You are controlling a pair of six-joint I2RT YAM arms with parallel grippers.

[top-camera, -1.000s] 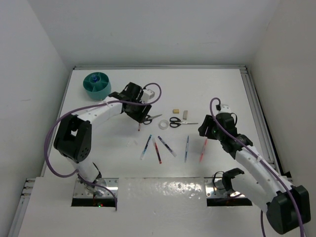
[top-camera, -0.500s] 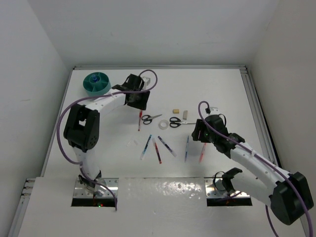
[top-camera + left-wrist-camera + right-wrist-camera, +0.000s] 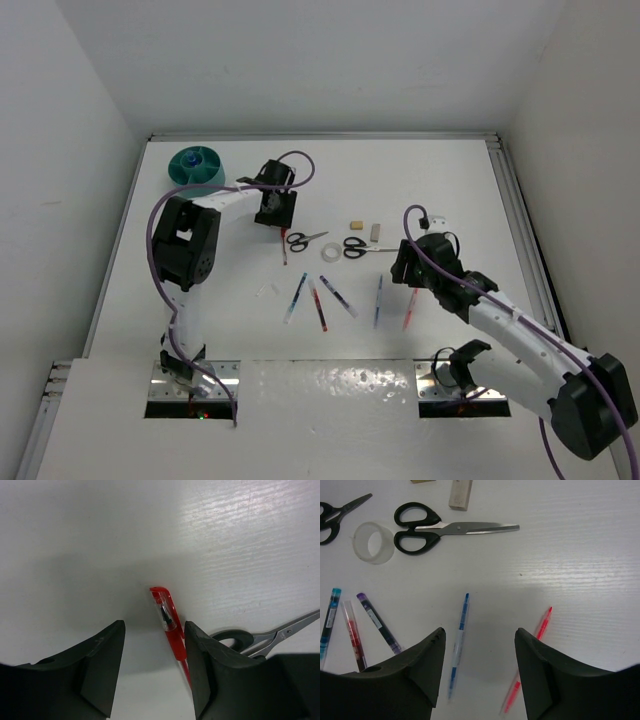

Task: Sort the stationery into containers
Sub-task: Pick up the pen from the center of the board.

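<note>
Hovering left end effector (image 3: 154, 630) apart over red pen (image 3: 167, 615); right end effector (image 3: 480, 632) apart, empty.

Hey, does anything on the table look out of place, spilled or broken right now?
Nothing is spilled or damaged. The red pen, scissors and tape roll simply lie loose on the table, none yet in the teal organiser.

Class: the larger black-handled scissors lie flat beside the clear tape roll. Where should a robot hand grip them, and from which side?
Probably from straight above, pinching the closed blades just past the pivot of the black-handled steel scissors: narrow and flat there, away from the clear tape roll by the handles.
</note>
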